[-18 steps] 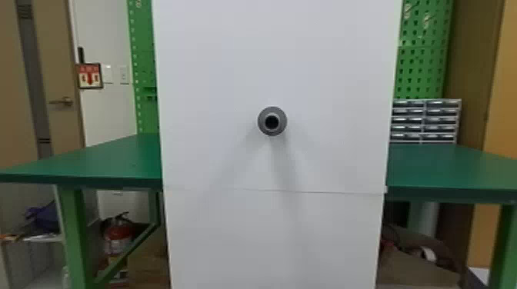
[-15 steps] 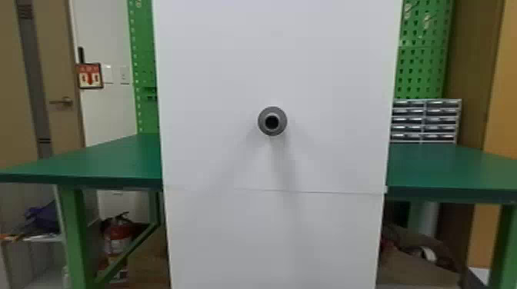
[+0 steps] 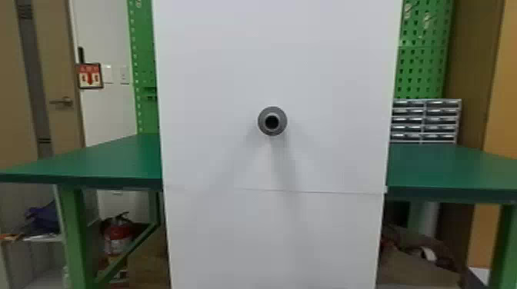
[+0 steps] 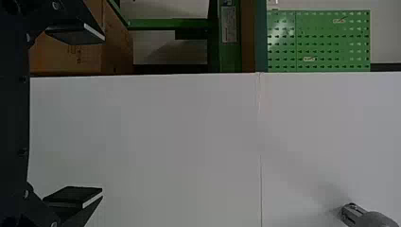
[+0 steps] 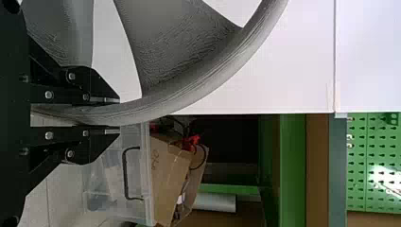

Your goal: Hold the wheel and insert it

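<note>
The left fingers [image 4: 103,115] stand wide apart and empty; with the room upright, the bare post [image 4: 373,220] lies at about one o'clock from them, jutting from the white board [image 3: 215,153]. The wheel [image 5: 189,87] is in the right fingers [image 5: 118,115], closed on its rim, which I'd put near three o'clock. So the step looks like holding, before insertion. Next, probably raise the wheel, steady it at nine o'clock with the left, and square its centre to the post.

Black wrist housings [image 4: 14,113] carry round silvery screws [image 5: 48,95], and the angular black fingers [image 4: 73,194] have pale edges [image 4: 94,31].
</note>
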Available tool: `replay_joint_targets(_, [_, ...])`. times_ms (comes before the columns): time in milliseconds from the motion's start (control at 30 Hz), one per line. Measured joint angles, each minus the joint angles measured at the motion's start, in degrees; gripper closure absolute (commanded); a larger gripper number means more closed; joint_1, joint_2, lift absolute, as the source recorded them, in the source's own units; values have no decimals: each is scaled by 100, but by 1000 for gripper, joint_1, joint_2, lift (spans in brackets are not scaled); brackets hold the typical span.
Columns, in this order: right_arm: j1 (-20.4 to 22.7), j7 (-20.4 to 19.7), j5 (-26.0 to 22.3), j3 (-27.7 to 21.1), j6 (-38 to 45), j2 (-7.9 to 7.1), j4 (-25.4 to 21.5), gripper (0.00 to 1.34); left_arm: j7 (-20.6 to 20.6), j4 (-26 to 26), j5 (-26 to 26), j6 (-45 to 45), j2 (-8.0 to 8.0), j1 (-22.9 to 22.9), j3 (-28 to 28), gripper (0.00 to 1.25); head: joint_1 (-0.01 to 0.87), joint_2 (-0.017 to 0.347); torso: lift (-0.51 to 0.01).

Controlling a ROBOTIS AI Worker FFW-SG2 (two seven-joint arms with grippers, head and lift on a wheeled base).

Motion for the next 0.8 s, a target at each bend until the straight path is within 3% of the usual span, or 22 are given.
replay_joint_targets(800, [-321,0,40,83,1684,-71,-1818,1202,0,-236,78,-1,0,-159,-122,147,179,100,-494])
